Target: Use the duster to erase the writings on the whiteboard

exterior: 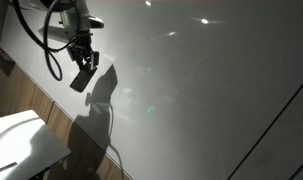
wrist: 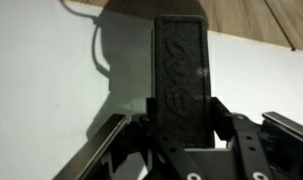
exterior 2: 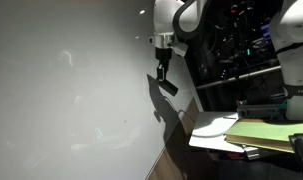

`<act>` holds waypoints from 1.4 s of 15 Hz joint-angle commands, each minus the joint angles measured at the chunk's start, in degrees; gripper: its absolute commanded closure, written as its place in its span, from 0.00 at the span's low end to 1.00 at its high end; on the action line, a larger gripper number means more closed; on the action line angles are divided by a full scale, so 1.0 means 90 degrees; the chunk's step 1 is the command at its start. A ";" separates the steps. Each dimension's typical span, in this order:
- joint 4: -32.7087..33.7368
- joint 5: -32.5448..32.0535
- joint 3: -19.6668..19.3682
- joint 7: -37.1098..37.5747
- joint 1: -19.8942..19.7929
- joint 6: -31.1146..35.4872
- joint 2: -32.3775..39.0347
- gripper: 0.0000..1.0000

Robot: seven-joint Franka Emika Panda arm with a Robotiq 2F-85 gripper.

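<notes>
The end effector (exterior: pixel 82 58) grips the duster (exterior: pixel 83 77) by one end, well above the whiteboard (exterior: pixel 201 90). A clean wipe calls for pressing it flat and sweeping steadily across the writings, too faint to see here.

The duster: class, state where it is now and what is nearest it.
In an exterior view the duster is at the upper left of the picture, held by the gripper in front of the whiteboard, near its edge.

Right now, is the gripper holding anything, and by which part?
The gripper holds the duster, clamped across one end; the rest juts out free.
</notes>
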 commanded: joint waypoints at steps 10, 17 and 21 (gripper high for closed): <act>-0.0881 -0.0045 -0.0025 -0.0117 0.0041 0.0200 0.0879 0.70; -0.0892 -0.0900 -0.0030 0.0424 -0.0378 0.0679 0.2109 0.70; -0.0888 -0.1467 -0.0053 0.0951 -0.0375 0.0883 0.2616 0.70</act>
